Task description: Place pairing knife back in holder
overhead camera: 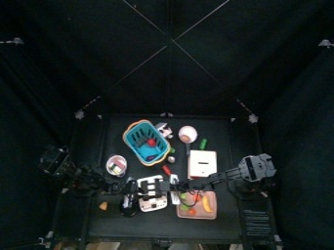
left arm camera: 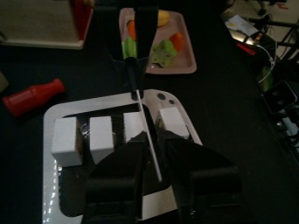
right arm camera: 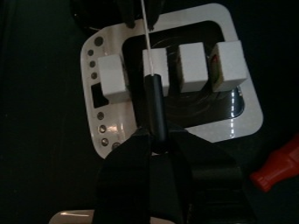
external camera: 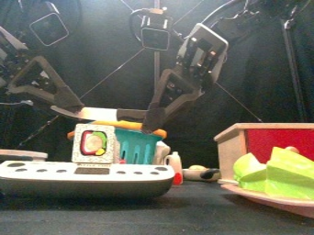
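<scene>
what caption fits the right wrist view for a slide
Right gripper holds a black-handled paring knife above the white toy cooktop, its thin blade pointing toward the left gripper.

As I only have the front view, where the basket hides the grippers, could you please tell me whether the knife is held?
Observer: Yes. The right wrist view shows the right gripper shut on the knife, by its black handle.
Operator: Thank you. Where does the blade point?
Observer: Away from the gripper, over the row of white blocks on the toy cooktop.
Operator: And the other arm?
Observer: The left gripper hovers over the cooktop too, from the opposite side.
</scene>
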Controlling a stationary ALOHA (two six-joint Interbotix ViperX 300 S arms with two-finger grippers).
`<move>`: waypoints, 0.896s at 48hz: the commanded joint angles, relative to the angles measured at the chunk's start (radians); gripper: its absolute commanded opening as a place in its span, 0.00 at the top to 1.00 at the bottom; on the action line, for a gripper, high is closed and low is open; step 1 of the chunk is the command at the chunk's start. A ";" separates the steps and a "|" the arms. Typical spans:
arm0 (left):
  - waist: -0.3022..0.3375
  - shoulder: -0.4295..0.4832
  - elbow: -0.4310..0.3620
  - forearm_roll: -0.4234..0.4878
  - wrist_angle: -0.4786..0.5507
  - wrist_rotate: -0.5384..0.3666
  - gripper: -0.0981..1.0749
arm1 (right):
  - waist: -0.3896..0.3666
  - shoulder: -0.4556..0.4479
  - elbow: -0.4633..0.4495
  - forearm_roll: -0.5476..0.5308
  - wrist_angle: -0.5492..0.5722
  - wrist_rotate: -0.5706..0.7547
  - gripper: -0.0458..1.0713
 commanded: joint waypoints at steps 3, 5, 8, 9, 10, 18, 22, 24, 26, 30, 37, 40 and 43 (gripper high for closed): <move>0.008 -0.029 -0.018 0.003 -0.018 -0.002 0.26 | -0.008 -0.064 -0.020 0.002 0.011 0.002 0.58; 0.012 -0.041 -0.015 0.003 -0.025 0.003 0.24 | -0.008 -0.072 -0.017 0.005 0.015 0.003 0.58; 0.020 -0.066 -0.006 0.005 -0.035 0.003 0.22 | -0.008 -0.084 -0.011 0.008 0.026 0.003 0.58; 0.023 -0.077 -0.002 0.005 -0.040 0.003 0.21 | -0.008 -0.089 -0.009 0.008 0.031 0.005 0.58; 0.026 -0.089 0.002 0.005 -0.044 0.005 0.20 | -0.008 -0.092 -0.006 0.009 0.034 0.005 0.58; 0.075 -0.210 0.058 0.032 -0.086 0.005 0.20 | -0.009 -0.133 0.003 0.034 0.081 0.005 0.58; 0.117 -0.273 0.081 0.048 -0.086 0.005 0.20 | -0.026 -0.163 0.002 0.055 0.127 0.005 0.58; 0.137 -0.302 0.091 0.054 -0.086 0.005 0.20 | -0.037 -0.175 -0.003 0.067 0.153 0.005 0.58; 0.164 -0.334 0.101 0.061 -0.086 0.005 0.20 | -0.051 -0.190 -0.008 0.080 0.179 0.006 0.58; 0.204 -0.382 0.112 0.078 -0.084 0.005 0.20 | -0.080 -0.218 -0.020 0.117 0.238 0.008 0.58; 0.273 -0.449 0.126 0.115 -0.080 0.003 0.20 | -0.144 -0.249 -0.063 0.199 0.353 0.006 0.58; 0.310 -0.485 0.123 0.124 -0.072 0.003 0.20 | -0.173 -0.253 -0.086 0.225 0.397 0.006 0.58; 0.344 -0.512 0.120 0.129 -0.060 0.005 0.20 | -0.198 -0.255 -0.112 0.250 0.443 0.008 0.58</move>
